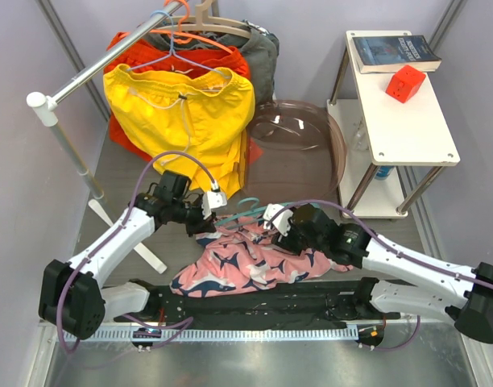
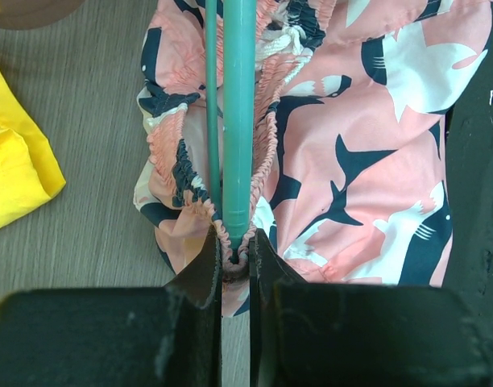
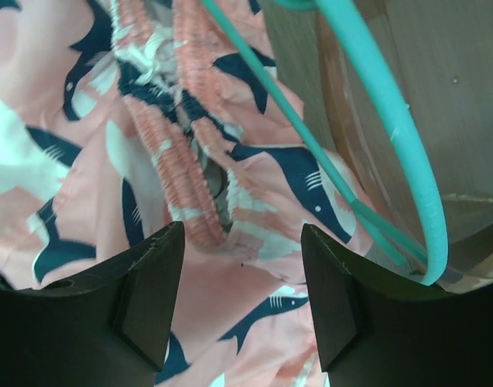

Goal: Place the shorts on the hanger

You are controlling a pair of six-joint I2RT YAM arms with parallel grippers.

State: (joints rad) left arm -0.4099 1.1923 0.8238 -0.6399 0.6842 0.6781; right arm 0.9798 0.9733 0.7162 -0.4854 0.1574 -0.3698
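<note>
Left gripper (image 2: 236, 250) pinched on the shorts (image 2: 367, 161) at the elastic waistband, hanger (image 2: 238, 113) tip just ahead of its fingers, right gripper (image 3: 242, 246) spread over the bunched waistband; fabric looks light and floppy, so grip the gathered elastic.

pink shorts (image 1: 238, 266) 1 | yellow shorts (image 1: 182, 113) 1 | teal hanger (image 2: 238, 121) 1 | orange hanger (image 1: 206, 40) 1 | book (image 1: 395, 50) 1

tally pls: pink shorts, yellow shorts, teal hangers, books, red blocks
soft pink shark-print fabric shorts: 1
plain yellow drawstring fabric shorts: 1
thin teal plastic hanger: 1
dark-covered book: 1
red plastic cube: 1
total: 5
</note>
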